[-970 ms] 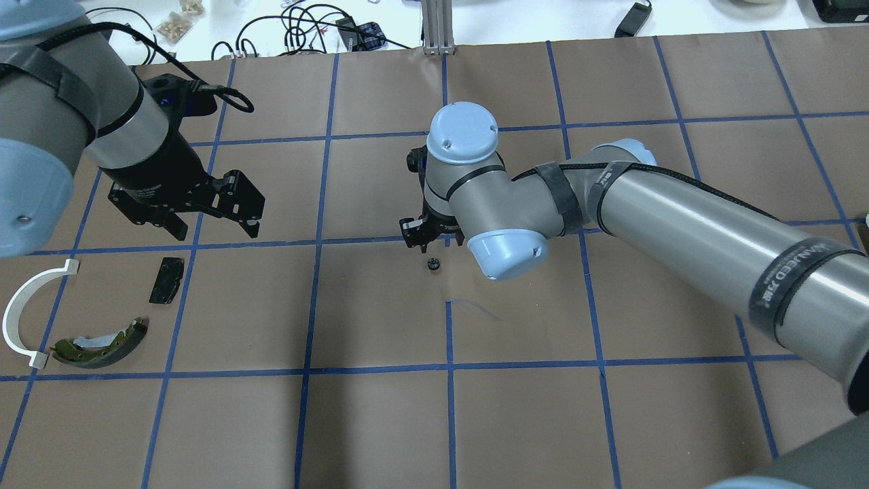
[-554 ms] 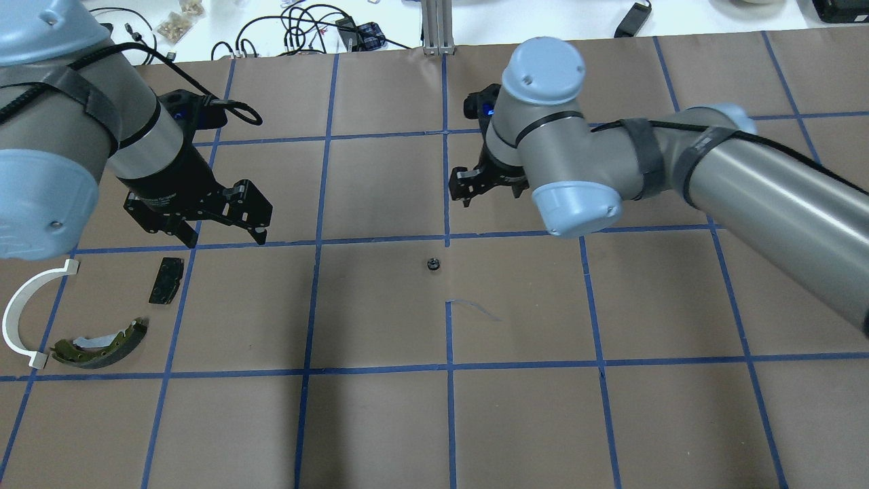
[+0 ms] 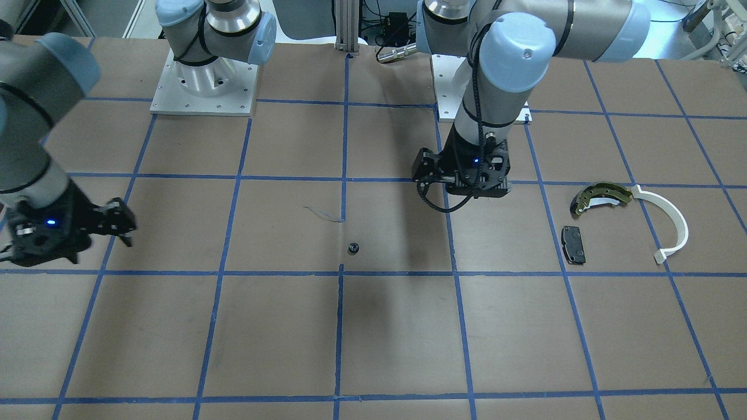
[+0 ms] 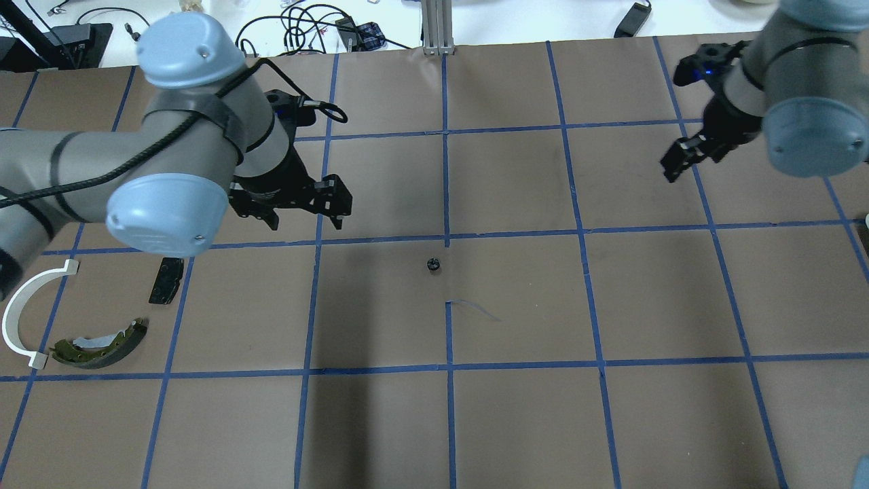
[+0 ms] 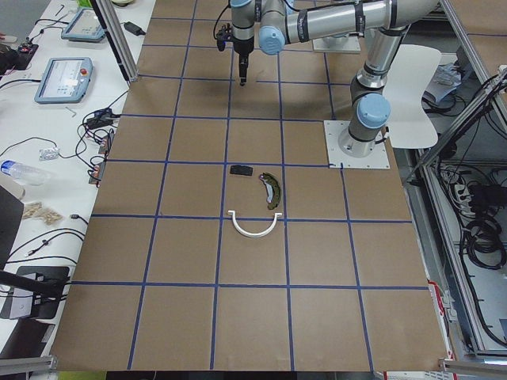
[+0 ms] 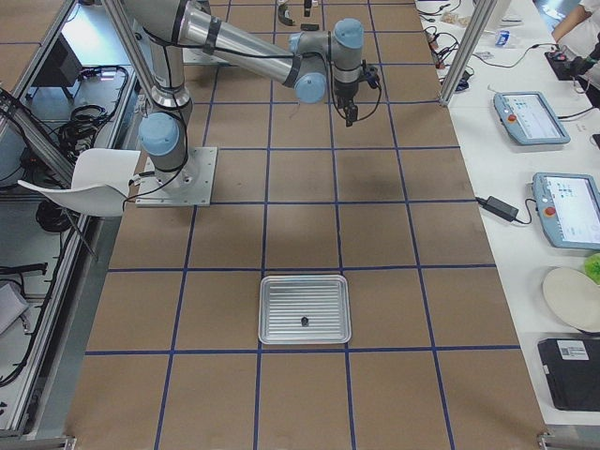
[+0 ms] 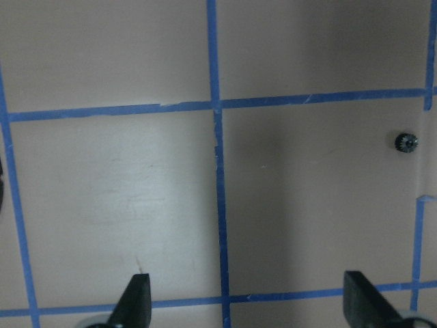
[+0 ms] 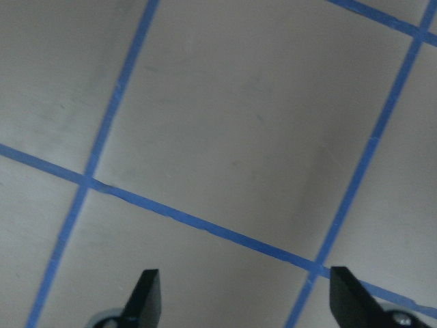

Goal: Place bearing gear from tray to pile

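Note:
The bearing gear (image 4: pixel 433 264) is small and black and lies alone on the brown paper near the table's middle. It also shows in the front view (image 3: pixel 353 248) and at the right of the left wrist view (image 7: pixel 407 141). My left gripper (image 4: pixel 305 219) is open and empty, to the left of the gear and apart from it. My right gripper (image 4: pixel 674 168) is open and empty, far off at the right. The pile is at the left: an olive brake shoe (image 4: pixel 102 343), a white arc strip (image 4: pixel 27 312) and a black pad (image 4: pixel 166 280). The tray (image 6: pixel 281 286) lies at the table's right end with a small dark part (image 6: pixel 305 322) in it.
Blue tape lines grid the brown table cover. Cables (image 4: pixel 305 30) and an aluminium post (image 4: pixel 438 27) stand beyond the far edge. The two arm bases (image 3: pixel 204 81) sit at the robot's side of the table.
My right gripper has moved away from the gear, far to the right and back. My left arm has swung right toward the table's middle. The gear has stayed in place.

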{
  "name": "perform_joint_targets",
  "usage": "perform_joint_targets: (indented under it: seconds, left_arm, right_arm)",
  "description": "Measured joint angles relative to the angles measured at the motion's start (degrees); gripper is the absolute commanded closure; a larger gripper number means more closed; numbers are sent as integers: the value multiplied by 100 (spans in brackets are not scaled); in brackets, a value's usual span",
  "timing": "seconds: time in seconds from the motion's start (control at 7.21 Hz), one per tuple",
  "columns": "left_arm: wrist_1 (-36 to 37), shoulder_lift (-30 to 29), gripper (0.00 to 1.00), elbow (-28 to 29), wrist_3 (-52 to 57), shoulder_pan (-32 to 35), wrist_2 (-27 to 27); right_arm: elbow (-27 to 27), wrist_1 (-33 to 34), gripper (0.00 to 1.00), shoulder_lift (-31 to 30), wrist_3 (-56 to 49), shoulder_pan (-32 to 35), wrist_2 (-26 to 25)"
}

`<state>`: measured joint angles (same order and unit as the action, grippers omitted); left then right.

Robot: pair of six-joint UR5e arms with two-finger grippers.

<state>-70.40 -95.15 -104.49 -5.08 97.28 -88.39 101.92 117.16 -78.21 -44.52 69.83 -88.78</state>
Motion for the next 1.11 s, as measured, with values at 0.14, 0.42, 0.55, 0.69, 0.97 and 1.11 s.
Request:
perform_joint_targets:
  seconds: [0.14,0.42,0.55,0.69,0.97,1.11]
  left_arm:
    - [324,-294,0,1,-294,314,55]
    - [937,-888,0,7,-696,740,100]
    - [1261,-1194,0,7,-812,859,109]
    - [1522,-1460,0,20,-938,962,111]
    - [1798,-1862,0,50,-1179,1192,104]
    - [1856,-1979,6,54,-1214,1267,101]
  right_arm:
    - [-22,-20,12,3,-993,-800,-98]
    - [-74,100,12,205,-2459,-2339,-275]
    - [-165,376,13,516,-3171,-2972,-280]
    - [-366,662,14,916,-3928,-3398,-266]
    - [-884,874,15,1759,-5238,-3813,-216]
    - [-1014,907,19,2052,-5736,-3869,-214]
